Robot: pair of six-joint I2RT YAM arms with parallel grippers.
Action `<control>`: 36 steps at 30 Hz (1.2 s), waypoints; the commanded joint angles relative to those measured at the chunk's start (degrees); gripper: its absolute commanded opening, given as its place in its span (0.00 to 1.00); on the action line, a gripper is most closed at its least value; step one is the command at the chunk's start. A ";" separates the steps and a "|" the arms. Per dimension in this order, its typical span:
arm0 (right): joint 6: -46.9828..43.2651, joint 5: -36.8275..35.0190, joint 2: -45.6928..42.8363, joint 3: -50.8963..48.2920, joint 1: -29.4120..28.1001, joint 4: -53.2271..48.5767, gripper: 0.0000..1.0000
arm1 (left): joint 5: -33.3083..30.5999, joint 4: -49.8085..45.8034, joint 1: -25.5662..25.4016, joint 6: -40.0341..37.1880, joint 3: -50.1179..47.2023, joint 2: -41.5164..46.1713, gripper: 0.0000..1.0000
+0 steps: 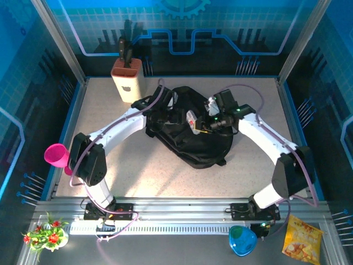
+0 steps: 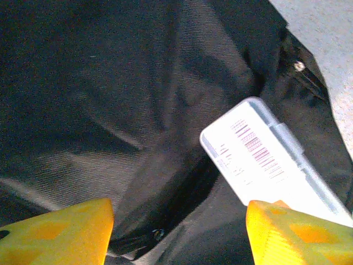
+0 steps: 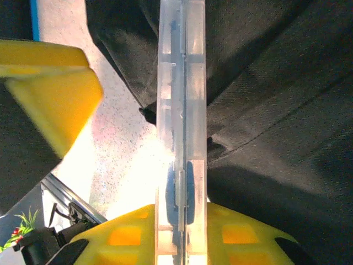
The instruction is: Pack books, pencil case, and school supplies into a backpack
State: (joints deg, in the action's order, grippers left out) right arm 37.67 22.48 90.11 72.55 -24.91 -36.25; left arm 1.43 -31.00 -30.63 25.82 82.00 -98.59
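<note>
Wide-open, the left gripper (image 1: 159, 112) sits at the far left side of the backpack (image 1: 201, 148) in the top view and holds nothing. The right gripper (image 1: 203, 126) comes in from the other side, clamped on a clear case (image 1: 192, 118) with a white label, which it holds tilted over the black fabric. The backpack lies slumped in the middle of the table (image 1: 165, 185), between the two arms. Near the far left corner stands a cream block (image 1: 127, 81) with dark-handled knives (image 1: 124, 48) stuck in its top. A pink cup (image 1: 56, 154) sits at the left edge and a blue cup (image 1: 241, 240) on the near rail, beside a yellow snack bag (image 1: 302, 238); what either cup holds I cannot tell. From the left wrist, two yellow fingers (image 2: 60, 232) stand far apart with only backpack (image 2: 110, 88) cloth between them. The case (image 2: 259, 152), barcode label up, slants just beside the right-hand finger, its lower end by a dark fold with a zipper (image 2: 159, 234); whether that end is inside cannot be told. From the right wrist, the case (image 3: 182, 99) runs edge-on up the middle, pinched at its near end between that gripper's fingers (image 3: 242, 237), over backpack (image 3: 276, 121) and speckled table (image 3: 118, 143).
</note>
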 commanded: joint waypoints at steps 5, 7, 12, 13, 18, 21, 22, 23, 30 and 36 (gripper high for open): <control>7.08 -6.18 4.23 4.83 -1.34 -9.48 0.19 | 0.81 0.58 -0.04 2.45 -1.81 -0.50 0.63; 8.00 -8.19 2.88 3.55 -1.06 -11.08 0.18 | 1.78 0.68 -0.06 2.74 -1.48 -1.82 0.62; 10.79 -11.26 -1.59 -2.02 -0.82 -12.41 0.14 | 1.64 0.52 -0.29 2.68 -0.33 -4.25 0.61; 11.32 -11.60 -2.30 -3.37 -0.77 -12.08 0.14 | 1.07 0.38 -0.54 2.47 0.04 -4.61 0.60; 13.13 -10.55 -2.86 -8.39 0.27 -8.33 0.14 | -2.96 -1.16 -3.13 -0.56 3.01 -5.74 0.58; 13.89 -9.29 -1.96 -10.05 0.60 -6.40 0.14 | -6.54 -3.47 -5.28 -2.84 5.78 -7.14 0.57; 14.10 -8.58 -1.79 -10.82 0.78 -5.47 0.13 | -7.62 -4.29 -6.01 -3.57 6.79 -7.90 0.57; 14.34 -8.10 -1.62 -11.55 0.95 -4.71 0.13 | -8.54 -4.98 -6.60 -4.25 7.68 -8.63 0.57; 13.48 -2.07 -1.86 -16.53 4.16 2.58 0.13 | -14.04 -9.43 -9.41 -7.11 14.80 -15.27 0.52; 11.15 8.16 0.19 -18.14 8.69 10.59 0.13 | -14.36 -9.65 -9.06 -4.60 14.01 -15.84 0.44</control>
State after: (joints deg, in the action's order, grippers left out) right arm 48.62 26.89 87.33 56.18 -18.48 -25.96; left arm -11.35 -38.81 -40.07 20.67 95.64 -114.85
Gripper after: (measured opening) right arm 0.199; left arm 0.447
